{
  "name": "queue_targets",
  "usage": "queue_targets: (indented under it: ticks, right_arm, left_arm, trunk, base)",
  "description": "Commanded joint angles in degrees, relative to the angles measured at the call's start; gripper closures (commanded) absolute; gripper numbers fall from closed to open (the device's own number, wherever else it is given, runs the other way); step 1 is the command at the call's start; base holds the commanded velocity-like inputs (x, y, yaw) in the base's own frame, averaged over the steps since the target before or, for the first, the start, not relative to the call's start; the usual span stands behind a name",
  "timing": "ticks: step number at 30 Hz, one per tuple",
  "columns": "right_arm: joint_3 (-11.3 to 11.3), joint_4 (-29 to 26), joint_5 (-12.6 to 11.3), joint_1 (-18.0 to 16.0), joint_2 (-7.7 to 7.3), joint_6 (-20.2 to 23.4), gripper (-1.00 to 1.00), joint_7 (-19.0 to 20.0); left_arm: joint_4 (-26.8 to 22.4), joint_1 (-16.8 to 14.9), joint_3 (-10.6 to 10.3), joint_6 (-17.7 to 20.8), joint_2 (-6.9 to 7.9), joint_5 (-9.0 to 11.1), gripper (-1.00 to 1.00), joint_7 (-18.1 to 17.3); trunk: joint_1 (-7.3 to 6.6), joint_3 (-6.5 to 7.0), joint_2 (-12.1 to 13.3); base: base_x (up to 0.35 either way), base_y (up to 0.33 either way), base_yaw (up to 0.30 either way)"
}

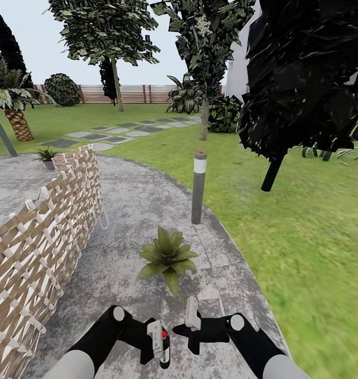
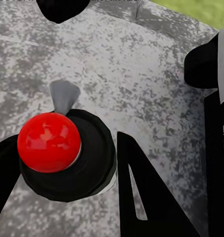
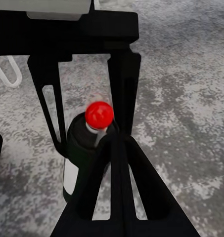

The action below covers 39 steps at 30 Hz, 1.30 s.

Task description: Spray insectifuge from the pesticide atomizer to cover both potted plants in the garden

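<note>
Green lawn (image 1: 284,221) spreads out to a wooden slat fence (image 1: 131,93) under tall dark trees (image 1: 305,79), and a round grey stone patio (image 1: 131,210) lies in front. On the patio's left side stands a woven wicker chair (image 1: 37,237). A grey post (image 1: 198,187) with a white band and red tip rises at the patio edge.

Just ahead of the arms sits one potted plant (image 1: 167,256), a low rosette of broad pointed green leaves; its pot is hidden by the leaves. A second potted plant (image 1: 46,156) stands far off beyond the chair, in a small grey pot.

The left hand (image 1: 157,341) is closed around the spray bottle (image 1: 163,345), holding it upright low over the patio: a slim dark body with a white label and a shiny red ball on top (image 2: 49,142). The right hand (image 1: 192,323) hangs just beside it, and I cannot tell how wide its fingers stand.
</note>
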Motion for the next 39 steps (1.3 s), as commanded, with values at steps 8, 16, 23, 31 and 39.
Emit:
queue_targets:
  ticks: [8,16,23,31,39]
  right_arm:
    - [-0.06,-0.06,0.44,-0.02,0.03,-0.25,1.00,-0.04]
    - [-0.06,-0.06,0.39,-0.02,0.03,-0.32,1.00,-0.04]
    - [-0.06,-0.06,0.39,-0.02,0.03,-0.32,1.00,-0.04]
    - [-0.06,-0.07,0.37,-0.02,0.02,-0.33,1.00,-0.04]
    - [-0.06,-0.11,0.37,-0.02,0.03,-0.33,1.00,-0.04]
  left_arm:
    - [0.02,0.01,0.07,-0.59,-1.01,-0.38,1.00,0.01]
    - [-0.02,-0.02,0.13,-0.59,-1.19,-0.02,1.00,0.04]
    - [0.00,-0.02,0.14,-0.59,-1.19,0.11,1.00,0.04]
    - [0.02,-0.06,0.15,-0.59,-1.11,2.27,1.00,0.04]
    - [0.02,-0.06,0.20,-0.59,-1.10,2.37,1.00,0.02]
  trunk:
    - [-0.01,-0.05,-0.02]
    - [-0.01,-0.05,-0.02]
    - [-0.01,-0.05,-0.02]
    - [-0.01,-0.05,-0.02]
    - [-0.01,-0.05,-0.02]
  base:
    - [0.000,0.000,0.000]
    - [0.000,0.000,0.000]
    - [0.000,0.000,0.000]
    - [0.000,0.000,0.000]
    - [0.000,0.000,0.000]
